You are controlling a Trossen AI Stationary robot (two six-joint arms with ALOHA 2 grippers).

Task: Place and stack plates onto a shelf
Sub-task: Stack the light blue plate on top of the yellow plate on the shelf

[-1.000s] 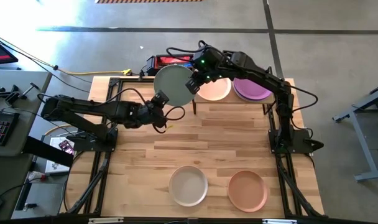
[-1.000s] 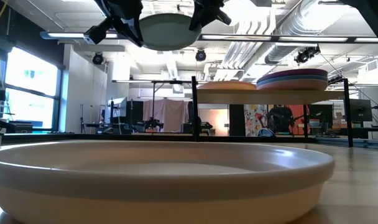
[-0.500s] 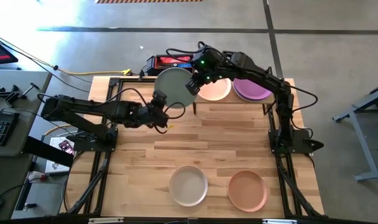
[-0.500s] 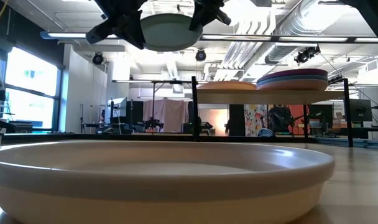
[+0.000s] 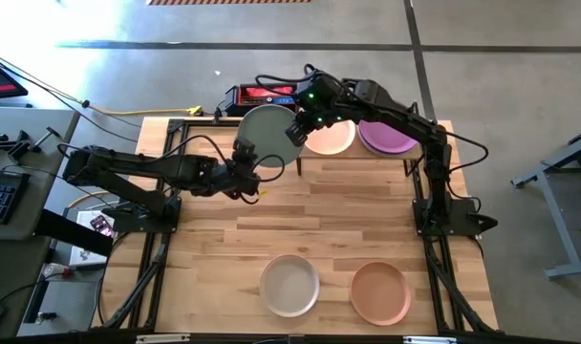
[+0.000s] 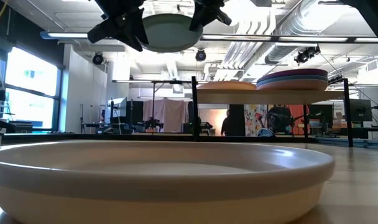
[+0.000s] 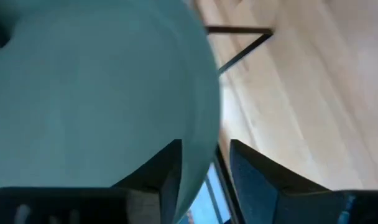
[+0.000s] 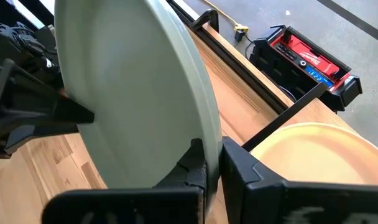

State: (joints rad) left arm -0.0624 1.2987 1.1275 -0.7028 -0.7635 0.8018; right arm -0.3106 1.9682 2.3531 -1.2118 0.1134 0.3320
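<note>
Your right gripper (image 5: 297,132) is pinched on the 3 o'clock rim of the round pale-teal matte plate (image 5: 268,135), held aloft just at 9 o'clock of the light-wood shelf on black legs (image 5: 402,156). The left gripper (image 5: 245,161), at the plate's 7 o'clock, has its fingers apart and still has the rim between them. You can count five plates plainly: the teal one, an off-white (image 5: 290,285) and a peach (image 5: 380,292) on the table, a cream (image 5: 329,137) and a purple stack-top (image 5: 387,138) on the shelf.

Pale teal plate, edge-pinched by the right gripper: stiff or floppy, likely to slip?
Probably stiff: the pale teal plate keeps its flat shape, pinched at one rim by the right gripper. Slip or swing seems possible; its surface looks smooth, and the left gripper stands open around the rim.
</note>
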